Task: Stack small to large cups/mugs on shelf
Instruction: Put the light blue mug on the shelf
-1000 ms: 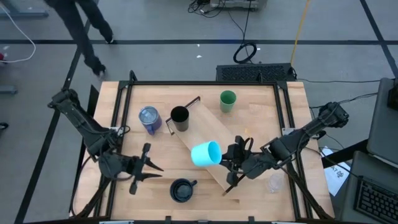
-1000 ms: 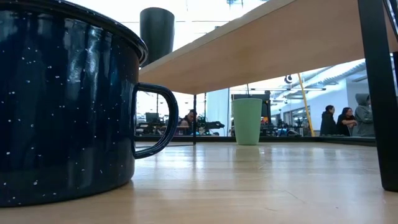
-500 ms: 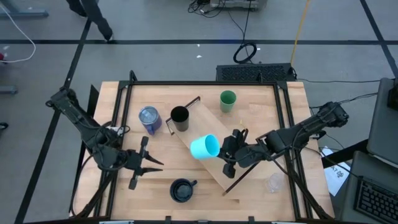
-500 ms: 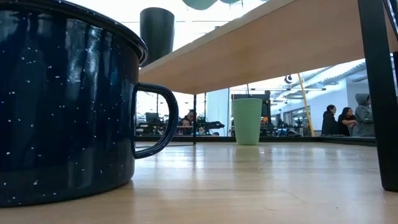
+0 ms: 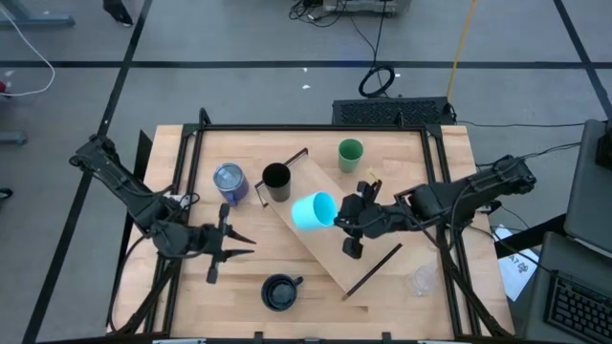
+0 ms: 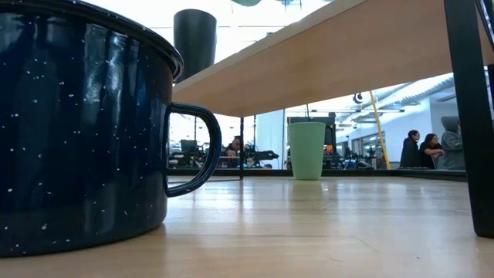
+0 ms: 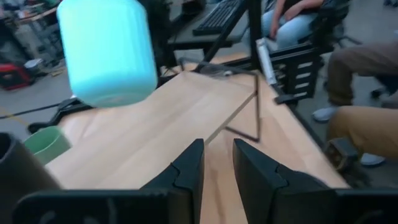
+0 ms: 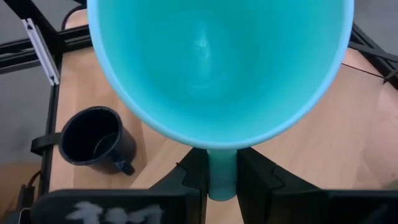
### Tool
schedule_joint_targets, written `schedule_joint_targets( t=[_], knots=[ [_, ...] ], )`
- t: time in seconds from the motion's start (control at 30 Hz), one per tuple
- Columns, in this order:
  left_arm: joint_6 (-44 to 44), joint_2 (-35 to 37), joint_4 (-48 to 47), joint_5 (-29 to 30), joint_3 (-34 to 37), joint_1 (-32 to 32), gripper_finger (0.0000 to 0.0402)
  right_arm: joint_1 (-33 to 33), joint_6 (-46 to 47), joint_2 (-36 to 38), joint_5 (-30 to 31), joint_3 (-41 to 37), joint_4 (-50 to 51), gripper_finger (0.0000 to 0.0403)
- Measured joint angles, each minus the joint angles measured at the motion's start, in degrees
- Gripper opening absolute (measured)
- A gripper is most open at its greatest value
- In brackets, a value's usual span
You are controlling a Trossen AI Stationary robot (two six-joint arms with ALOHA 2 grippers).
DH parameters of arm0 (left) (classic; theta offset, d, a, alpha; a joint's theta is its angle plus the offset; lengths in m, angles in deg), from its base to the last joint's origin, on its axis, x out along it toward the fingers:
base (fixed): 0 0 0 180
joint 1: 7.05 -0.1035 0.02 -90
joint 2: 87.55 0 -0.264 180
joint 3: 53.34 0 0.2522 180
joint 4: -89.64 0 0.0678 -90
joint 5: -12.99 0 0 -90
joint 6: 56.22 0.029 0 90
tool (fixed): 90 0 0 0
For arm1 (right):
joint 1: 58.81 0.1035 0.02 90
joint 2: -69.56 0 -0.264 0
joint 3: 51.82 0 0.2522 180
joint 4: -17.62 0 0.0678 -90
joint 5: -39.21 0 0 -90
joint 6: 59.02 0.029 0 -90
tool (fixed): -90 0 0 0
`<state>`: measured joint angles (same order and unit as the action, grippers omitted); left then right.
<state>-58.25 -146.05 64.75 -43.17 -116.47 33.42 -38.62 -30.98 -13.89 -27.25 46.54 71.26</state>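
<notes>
1. We see the right gripper (image 5: 346,222) just right of centre in the high view, clenched on the handle of the cyan mug (image 5: 313,211); in the right wrist view the handle sits squeezed between the two dark fingers (image 8: 194,176) and the mug (image 8: 217,62) fills the upper frame, its mouth facing the camera.
2. The mug hangs tipped on its side above the shelf (image 5: 316,246), which lies on a slant across the middle of the table (image 5: 402,153).
3. The left gripper (image 5: 222,253) sits at lower left of the high view, off the shelf's edge. Its fingers (image 7: 186,171) stand slightly apart with nothing between them.
4. The black cup (image 5: 275,178) stands on the shelf's upper-left end, near the mug.
5. The purple tumbler (image 5: 229,182) stands left of the black cup, on the table.
6. The green cup (image 5: 350,155) is at upper centre, apart from the shelf.
7. The navy mug (image 5: 278,291) sits at bottom centre, beside the shelf's long edge.
8. The clear glass cup (image 5: 422,279) is at lower right, near the table edge.
9. We can read no writing on any cup.
10. Bare shelf board stretches from the mug toward the lower right.
</notes>
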Motion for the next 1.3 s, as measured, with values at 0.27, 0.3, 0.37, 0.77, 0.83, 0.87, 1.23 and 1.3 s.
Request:
schedule_joint_targets(
  t=[0.27, 0.3, 0.37, 0.77, 0.83, 0.87, 1.23, 1.3],
  knots=[
    [-0.97, -0.34, -1.45, 2.38, 0.02, 0.00, 0.0088, -2.05, -0.77, -2.85, -5.91, 0.00, 0.99, 0.0047],
    [-0.81, -0.46, -1.23, 2.72, 0.18, -0.06, 0.0088, -2.47, -1.05, -3.37, -6.31, 0.00, 1.05, 0.0047],
    [-0.22, -0.85, -0.95, 3.65, 0.50, -0.15, 0.0088, -3.25, -2.08, -4.39, -7.35, 0.00, 1.22, 0.0047],
    [0.03, -6.04, 3.13, 5.26, 0.52, -3.77, 0.0088, -4.11, -9.22, -6.64, -7.24, 0.00, 0.49, 0.0047],
    [0.01, -7.17, 4.08, 5.22, 0.52, -4.12, 0.0088, -4.10, -9.74, -7.41, -7.35, 0.00, 0.51, 0.0047],
    [0.03, -7.64, 4.27, 5.21, 0.52, -4.13, 0.0088, -4.07, -10.10, -7.51, -7.36, 0.00, 0.54, 0.0047],
    [-1.15, -8.72, 4.90, 5.19, 0.52, -4.13, 0.0088, -4.96, -19.93, -7.86, -6.97, 0.00, 1.61, 0.0047],
    [-1.39, -8.70, 4.90, 5.19, 0.55, -4.13, 0.0088, -4.95, -24.45, -8.16, -6.19, -0.02, 1.59, 0.0047]
  ],
)
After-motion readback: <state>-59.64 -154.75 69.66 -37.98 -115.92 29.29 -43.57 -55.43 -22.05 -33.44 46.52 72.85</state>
